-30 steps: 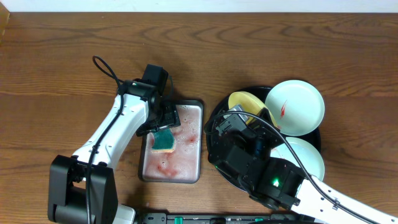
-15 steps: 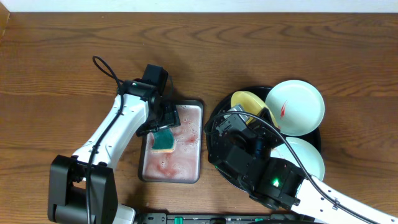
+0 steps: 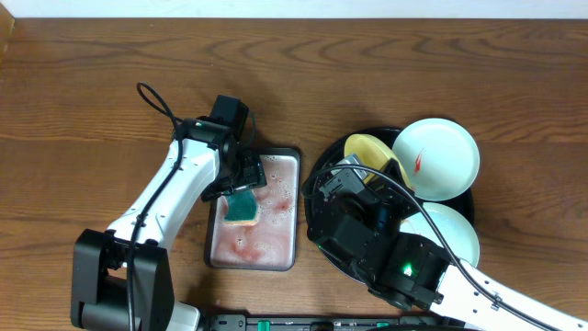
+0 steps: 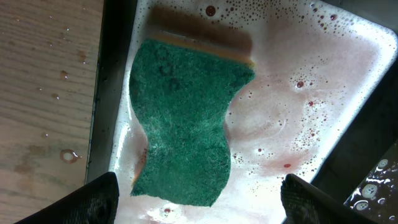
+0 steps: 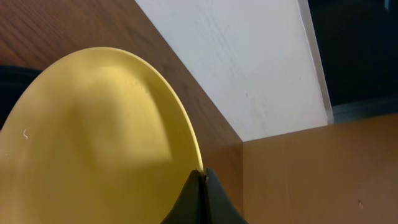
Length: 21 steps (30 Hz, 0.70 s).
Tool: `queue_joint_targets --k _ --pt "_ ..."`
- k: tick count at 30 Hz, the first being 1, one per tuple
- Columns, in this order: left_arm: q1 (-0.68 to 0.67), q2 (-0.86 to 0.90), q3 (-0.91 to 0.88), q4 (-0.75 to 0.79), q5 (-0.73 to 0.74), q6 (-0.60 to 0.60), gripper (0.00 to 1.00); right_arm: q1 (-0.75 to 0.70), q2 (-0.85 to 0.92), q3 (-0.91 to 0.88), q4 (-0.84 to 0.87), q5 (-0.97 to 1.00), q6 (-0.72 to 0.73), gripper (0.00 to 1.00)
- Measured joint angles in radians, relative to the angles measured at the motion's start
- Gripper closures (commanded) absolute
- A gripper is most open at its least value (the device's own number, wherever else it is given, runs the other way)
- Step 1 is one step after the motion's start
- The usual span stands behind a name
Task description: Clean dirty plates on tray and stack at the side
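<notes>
The black tray sits at the right. A mint-white plate with a red smear lies on its far side and a second mint-white plate on its near right. My right gripper is shut on the rim of the pale yellow plate, which is tilted up over the tray; the plate fills the left part of the right wrist view. My left gripper is open just above the teal sponge, which lies in pink soapy water.
The grey rectangular tray holds the teal sponge left of the black tray. Bare wooden table lies to the left and behind. The right arm's body covers the black tray's near side.
The yellow plate has shifted slightly to the right in my right gripper. The left arm has not moved.
</notes>
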Motion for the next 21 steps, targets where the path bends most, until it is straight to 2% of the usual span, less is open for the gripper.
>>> queue_joint_targets --k 21 --pt "0.0 0.0 0.0 0.0 0.0 0.0 0.16 -0.004 0.0 0.0 -0.001 0.003 0.013 0.99"
